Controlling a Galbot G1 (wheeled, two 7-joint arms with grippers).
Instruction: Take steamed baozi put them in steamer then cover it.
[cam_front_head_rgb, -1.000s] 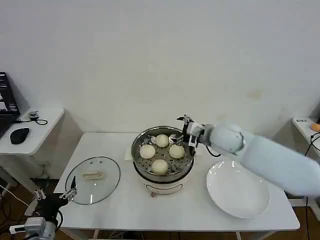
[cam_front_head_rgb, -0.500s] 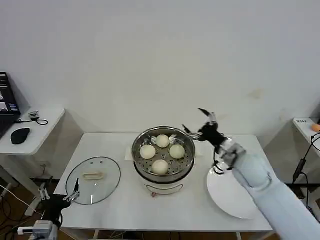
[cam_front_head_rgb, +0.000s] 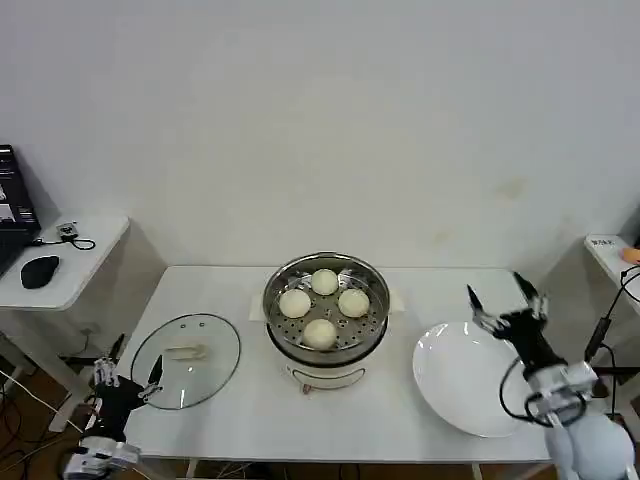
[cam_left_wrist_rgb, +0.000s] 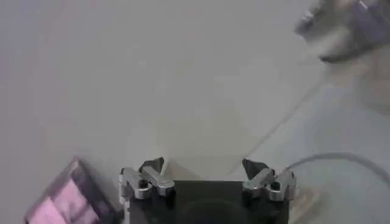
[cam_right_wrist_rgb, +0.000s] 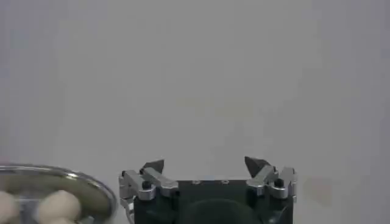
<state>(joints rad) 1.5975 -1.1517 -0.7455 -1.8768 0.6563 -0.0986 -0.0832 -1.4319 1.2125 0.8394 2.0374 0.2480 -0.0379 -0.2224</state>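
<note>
Right gripper (cam_front_head_rgb: 503, 298) wide open, empty, above plate (cam_front_head_rgb: 470, 405), baozi (cam_front_head_rgb: 320, 332) in steamer (cam_front_head_rgb: 285, 340)

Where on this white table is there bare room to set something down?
Free patches: the table front strip below the steamer, and the gap between steamer and white plate. The back-left corner behind the cover is bare too. Crowded: the left end under the cover, the right end under the plate with the open right claw above.

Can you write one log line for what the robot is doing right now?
baozi: four in steamer | cover: on table, off | right gripper: open, above plate | left gripper: open, near cover
</note>
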